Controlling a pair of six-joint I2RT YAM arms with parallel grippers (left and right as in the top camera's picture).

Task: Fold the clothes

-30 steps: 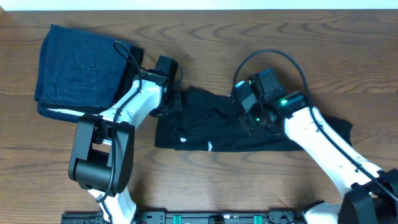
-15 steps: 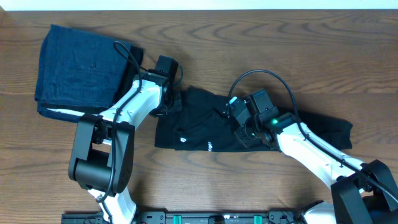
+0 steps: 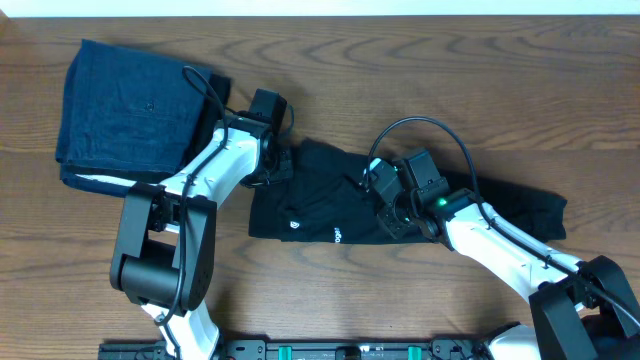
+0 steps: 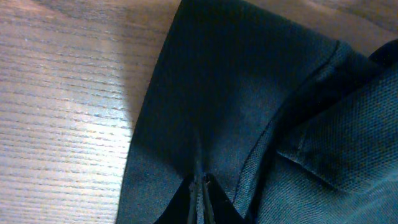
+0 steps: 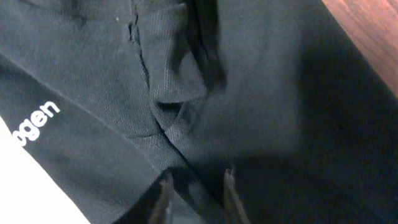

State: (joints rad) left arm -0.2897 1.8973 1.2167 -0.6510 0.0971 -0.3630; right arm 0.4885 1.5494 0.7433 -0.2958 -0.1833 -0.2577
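Brown wooden surface (image 3: pixel 330 300) is occupied by the black shirt (image 3: pixel 320 200), laid crumpled near the folded blue garment (image 3: pixel 130 105), its edge nearest that garment pinched in the closed left pincer (image 4: pixel 200 186), while the right pincer (image 5: pixel 196 196), farther from the garment, is seen slightly parted on fabric, a hold not being determinable.

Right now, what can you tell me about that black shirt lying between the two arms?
The black shirt looks like soft, finely knitted fabric. It lies rumpled in a long band across the wooden table. Its near edge carries white lettering, and a collar flap shows. The left gripper is shut, pinching one end into a crease. The right gripper is low over the shirt's middle, fingers slightly apart.
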